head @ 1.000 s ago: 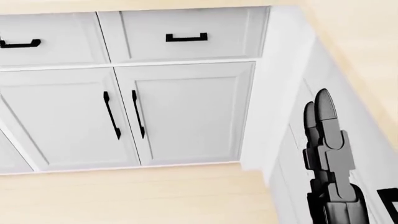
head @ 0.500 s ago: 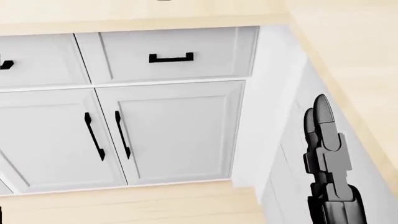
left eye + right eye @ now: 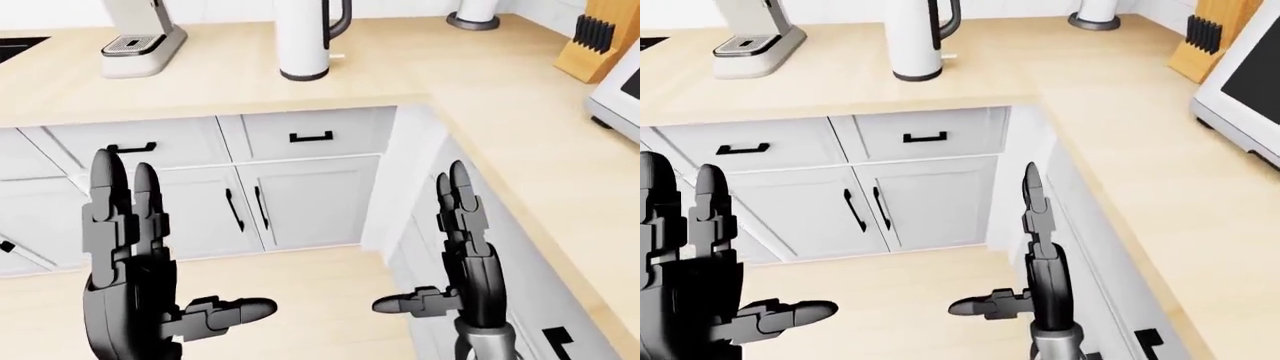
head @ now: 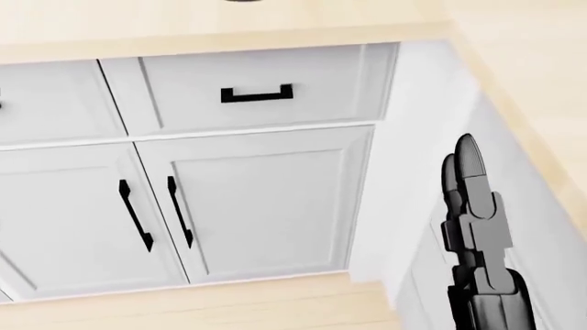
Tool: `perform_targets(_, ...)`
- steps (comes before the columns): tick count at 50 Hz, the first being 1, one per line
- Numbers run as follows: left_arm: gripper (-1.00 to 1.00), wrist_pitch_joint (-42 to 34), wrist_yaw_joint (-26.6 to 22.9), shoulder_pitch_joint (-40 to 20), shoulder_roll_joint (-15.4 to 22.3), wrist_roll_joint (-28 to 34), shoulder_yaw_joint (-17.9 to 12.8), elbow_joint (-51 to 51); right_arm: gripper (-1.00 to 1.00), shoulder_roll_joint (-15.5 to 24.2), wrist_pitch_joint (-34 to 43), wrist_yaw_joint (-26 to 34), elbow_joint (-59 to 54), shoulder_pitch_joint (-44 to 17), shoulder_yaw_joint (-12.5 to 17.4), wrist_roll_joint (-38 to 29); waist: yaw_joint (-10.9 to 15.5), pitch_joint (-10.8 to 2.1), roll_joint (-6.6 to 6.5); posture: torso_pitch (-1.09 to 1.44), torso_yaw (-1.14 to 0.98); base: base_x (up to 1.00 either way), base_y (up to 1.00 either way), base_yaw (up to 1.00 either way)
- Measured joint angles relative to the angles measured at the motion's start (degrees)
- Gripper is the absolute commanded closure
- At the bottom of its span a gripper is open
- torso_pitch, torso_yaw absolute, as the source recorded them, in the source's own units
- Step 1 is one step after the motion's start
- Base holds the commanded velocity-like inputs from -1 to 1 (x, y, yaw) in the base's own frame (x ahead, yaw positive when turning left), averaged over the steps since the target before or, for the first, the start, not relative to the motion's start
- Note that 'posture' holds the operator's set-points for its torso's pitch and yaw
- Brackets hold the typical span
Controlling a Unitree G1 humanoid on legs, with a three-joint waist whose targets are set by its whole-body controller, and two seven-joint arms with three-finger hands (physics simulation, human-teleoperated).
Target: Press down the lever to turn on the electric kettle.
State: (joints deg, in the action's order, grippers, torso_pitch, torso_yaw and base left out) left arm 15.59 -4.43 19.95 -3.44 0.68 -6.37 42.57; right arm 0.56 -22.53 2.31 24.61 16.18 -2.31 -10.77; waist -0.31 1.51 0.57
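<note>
Left-eye: kettle (image 3: pixel 303 37) top centre on desk (image 3: pixel 480 97), lever not visible. Left hand (image 3: pixel 130 262) and right hand (image 3: pixel 455 255) low, fingers spread, holding nothing. Still approach; next step in and raise a hand.
Head: cabinets, counter, floor and one hand at right.
Right-eye: coffee machine (image 3: pixel 750 37) upper left, knife block (image 3: pixel 1210 37) upper right; nothing blocks.

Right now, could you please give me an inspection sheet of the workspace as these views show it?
Surface: light wood counter, L-shaped.
Job's things: white kettle upright on counter, black handle to the right; lever not discernible.
Clutter: coffee machine, knife block, white appliance.
Hands: left hand and right hand open, raised, holding nothing, below counter level.
Cables: nothing seen.
Surroundings: white cabinets with black handles, wood floor.
</note>
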Motion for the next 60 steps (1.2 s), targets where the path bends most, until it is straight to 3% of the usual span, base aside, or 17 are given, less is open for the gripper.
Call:
perform_targets(11,-1.0,-0.02,-0.17,0.48,-0.15,0.15,0.62,0.39,-1.0,0.36,-0.22,-0.06,-1.06,0.34,0.61,0.09,0.26,1.36,-0.14,0.0,0.0,0.0,0.11,0.0)
perform_targets(13,-1.0,0.05,-0.12,0.47,-0.12,0.11,0.49,0.6,-1.0,0.31,-0.33,-0.08,-0.74,0.24,0.45,0.03,0.26,1.44,-1.28,0.0,0.0,0.0,0.14,0.0)
perform_targets(15,-1.0,0.13,-0.05,0.51,-0.11,0.09,0.42,0.82,-1.0,0.26,-0.7,-0.13,-0.19,0.07,0.29,-0.09,0.28,1.59,-3.48,0.0,0.0,0.0,0.15,0.0)
perform_targets(17,-1.0,-0.1,0.08,0.36,0.19,0.03,-0.1,-0.07,-1.0,-0.15,-0.74,0.02,-1.04,-0.09,-0.44,-0.24,1.01,2.02,-2.8,0.0,0.0,0.0,0.15,0.0)
perform_targets(19,-1.0,-0.56,0.2,0.68,0.11,-0.01,-0.27,-0.53,-1.0,-0.1,-0.32,0.35,-1.66,0.11,-0.92,-0.45,1.46,2.0,-3.31,0.0,0.0,0.0,0.15,0.0)
perform_targets(21,-1.0,-0.68,0.19,0.62,0.13,0.02,-0.11,-0.19,-1.0,-0.04,-0.11,0.45,-1.42,0.37,-0.71,-0.44,1.13,1.81,-2.7,0.0,0.0,0.0,0.15,0.0)
perform_targets(26,-1.0,-0.05,0.05,0.41,0.17,-0.05,-0.03,0.68,-1.0,-0.03,-0.19,0.16,0.09,0.24,-0.41,-0.21,0.11,2.38,0.77,0.0,0.0,0.0,0.15,0.0)
perform_targets(29,-1.0,-0.16,0.05,0.37,0.08,-0.04,-0.02,0.74,-1.0,0.04,0.03,0.24,0.8,0.17,-0.71,-0.18,-0.38,1.61,3.17,0.0,0.0,0.0,0.15,0.0)
perform_targets(30,-1.0,-0.17,-0.06,0.32,-0.22,0.05,0.42,0.29,-1.0,0.32,0.14,0.21,0.51,0.09,-0.35,-0.14,-0.88,1.92,2.29,0.0,0.0,0.0,0.15,0.0)
perform_targets(33,-1.0,-0.62,-0.31,0.52,-0.08,0.21,0.61,-0.7,-1.0,0.31,0.98,0.05,-0.29,0.65,0.12,-0.12,-0.74,1.19,2.33,0.0,0.0,0.0,0.15,0.0)
perform_targets(35,-1.0,-0.5,-0.26,0.26,-0.02,0.23,0.4,-0.62,-1.0,0.31,1.17,-0.1,-0.01,0.46,0.08,-0.29,-0.45,1.07,1.37,0.0,0.0,0.0,0.15,0.0)
perform_targets(40,-1.0,0.52,-0.31,0.01,-0.03,0.35,0.71,-0.2,-1.0,0.46,0.5,-0.19,0.02,0.17,0.07,-0.32,-0.33,1.78,-2.56,0.0,0.0,0.0,0.15,0.0)
perform_targets(42,-1.0,0.78,-0.24,0.04,0.09,0.33,0.45,-0.19,-1.0,0.39,0.36,-0.1,0.03,0.07,0.01,-0.26,0.0,1.31,-4.81,0.0,0.0,0.0,0.15,0.0)
perform_targets(44,-1.0,0.7,0.01,0.02,0.42,0.28,-0.35,-1.32,-1.0,-0.07,0.28,0.15,-0.94,0.13,-0.9,-0.37,0.57,1.91,-3.59,0.0,0.0,0.0,0.14,0.0)
perform_targets(54,-1.0,0.62,0.1,0.45,0.26,0.4,-0.06,-0.43,-1.0,0.13,-0.76,0.81,-0.07,0.33,-0.6,0.25,0.75,1.85,0.52,0.0,0.0,0.05,0.08,0.0)
perform_targets(57,-1.0,0.61,0.16,0.49,0.26,0.45,0.0,0.09,-1.0,0.1,-0.9,0.92,-0.17,0.39,-0.73,0.21,0.73,1.58,2.91,0.0,0.0,0.09,0.06,0.0)
perform_targets(60,-1.0,0.43,-0.13,0.48,-0.1,0.71,1.06,-0.58,-1.0,0.45,-0.64,0.67,-1.1,0.58,0.29,0.1,-0.2,1.87,1.93,0.0,0.0,0.09,0.06,0.0)
